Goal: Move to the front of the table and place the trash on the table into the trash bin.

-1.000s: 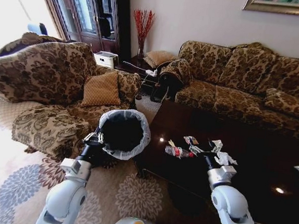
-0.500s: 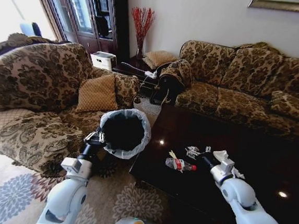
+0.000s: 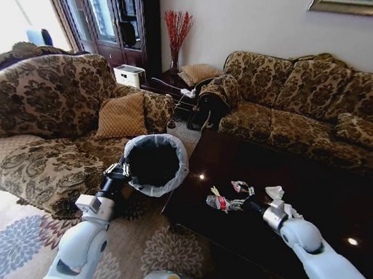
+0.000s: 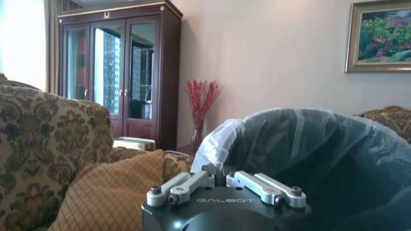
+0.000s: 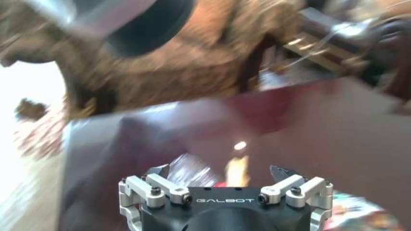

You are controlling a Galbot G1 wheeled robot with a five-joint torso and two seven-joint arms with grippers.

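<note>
Floral brown sofas ring the glossy dark brown wooden table you are facing, with a tall dark cabinet and a vase of red twigs behind. Your left gripper is pressed together on the rim of the small round black trash bin, pinching the pale translucent bag folded over its edge; the left wrist view shows the fingers drawn in against that bluish liner. The bin sits off the table's near-left corner, beside the patterned armchair and its tan quilted cushion.

Your right gripper reaches low over the table, fingers spread in the right wrist view. Just ahead of it lies the crushed clear plastic bottle with a red label, and the blurred wrist picture shows the bottle between the open fingertips; you cannot tell whether they touch it. A small colourful wrapper and crumpled white tissues lie close by on the dark top.
</note>
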